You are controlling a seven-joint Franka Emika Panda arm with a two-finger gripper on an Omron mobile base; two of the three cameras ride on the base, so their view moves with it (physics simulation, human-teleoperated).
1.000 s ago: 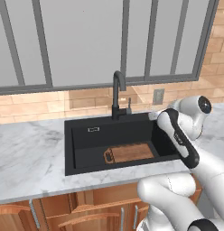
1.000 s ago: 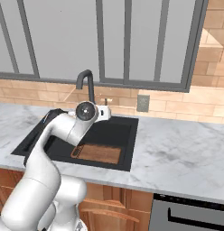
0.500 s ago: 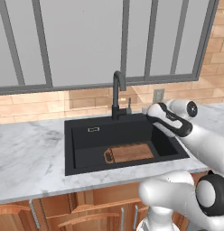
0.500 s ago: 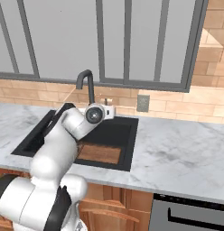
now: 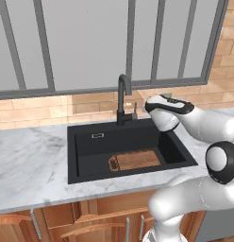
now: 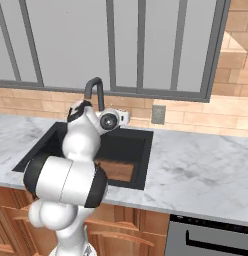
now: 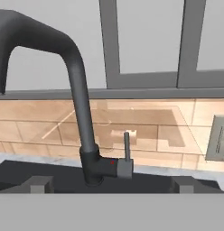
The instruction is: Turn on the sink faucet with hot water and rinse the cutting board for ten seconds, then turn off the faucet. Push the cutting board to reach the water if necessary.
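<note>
We had the hand (image 7: 112, 187) raised to the level of the tall matte black gooseneck faucet (image 7: 77, 97), looking straight at its small upright side lever (image 7: 126, 151). The 2 dark finger tips (image 7: 40, 184) stood apart at the bottom of the hand view, so the hand was open and held nothing, and the lever stood between them but farther back, not yet touched. No water ran from the spout.

The flat brown wooden cutting board (image 5: 136, 160) lay on the floor of the rectangular matte black sink (image 5: 81, 156), toward its front right, with the dark handle end pointing left. The spout ended above the basin behind the board, so we judged the board might need a push toward the back once the stream showed.

The step in hand was opening the tap on the hot side. To do it well, we judged the hand should go forward level until the lever sat well between the fingers, then swing it toward hot without scraping the faucet column or the tan tiled wall (image 7: 50, 131) behind the marble bench (image 5: 29, 160).
</note>
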